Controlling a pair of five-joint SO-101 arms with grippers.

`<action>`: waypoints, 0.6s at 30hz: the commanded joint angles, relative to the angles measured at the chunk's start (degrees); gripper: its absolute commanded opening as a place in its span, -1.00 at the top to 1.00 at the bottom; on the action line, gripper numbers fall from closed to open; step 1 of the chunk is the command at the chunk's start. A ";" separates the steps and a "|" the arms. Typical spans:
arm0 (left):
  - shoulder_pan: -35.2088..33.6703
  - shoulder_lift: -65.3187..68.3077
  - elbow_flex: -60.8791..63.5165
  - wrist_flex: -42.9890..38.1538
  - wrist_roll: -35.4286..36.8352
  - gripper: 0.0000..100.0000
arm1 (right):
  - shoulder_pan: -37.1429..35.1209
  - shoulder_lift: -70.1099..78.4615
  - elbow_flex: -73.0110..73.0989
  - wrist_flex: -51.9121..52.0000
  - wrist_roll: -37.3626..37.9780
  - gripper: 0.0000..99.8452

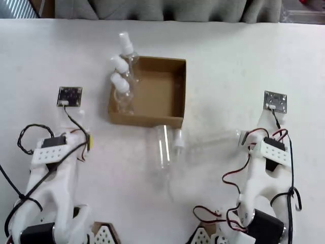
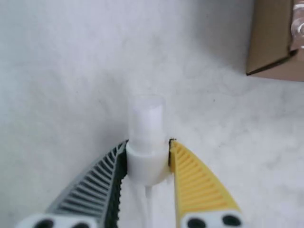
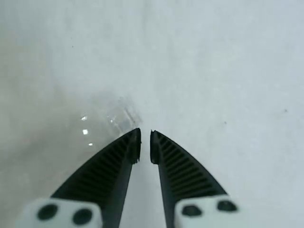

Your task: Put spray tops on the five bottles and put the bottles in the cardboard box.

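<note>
While the left claw (image 2: 147, 142) pinches a white top (image 2: 145, 118) by its collar, one grey finger and one yellow finger press it from either side above the table (image 2: 71, 71); a corner of the box (image 2: 273, 42) lies beyond, apart from the top. Seen from above, the box sits open at mid-table; three topped bottles (image 1: 123, 81) crowd at its left wall, their white heads leaning out past the rim; whether they rest fully inside I cannot tell. Just in front of the box a bare bottle (image 1: 162, 147) lies on its side, with a loose top (image 1: 179, 140) just beside it; a second bottle (image 1: 213, 140), also bare, lies between these and the right arm. The right claw (image 3: 145, 137) is pressed nearly together, with a thin gap at the tips and nothing in it; the second bottle's mouth lies just past one fingertip. A left board (image 1: 69, 96) and a right board (image 1: 275, 101) are the wrist cameras, held above the table, each wired back to its arm.
</note>
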 commanded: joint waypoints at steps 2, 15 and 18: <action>0.13 -2.24 0.09 0.62 -0.62 0.96 | -0.66 0.04 -1.49 -2.42 -0.53 0.95; 0.13 -2.24 0.09 0.70 -0.62 0.96 | -10.15 0.04 -1.67 -8.48 -0.62 0.95; 0.13 -2.24 0.09 0.70 -0.62 0.96 | -12.09 -0.04 -1.67 -10.07 -0.62 0.94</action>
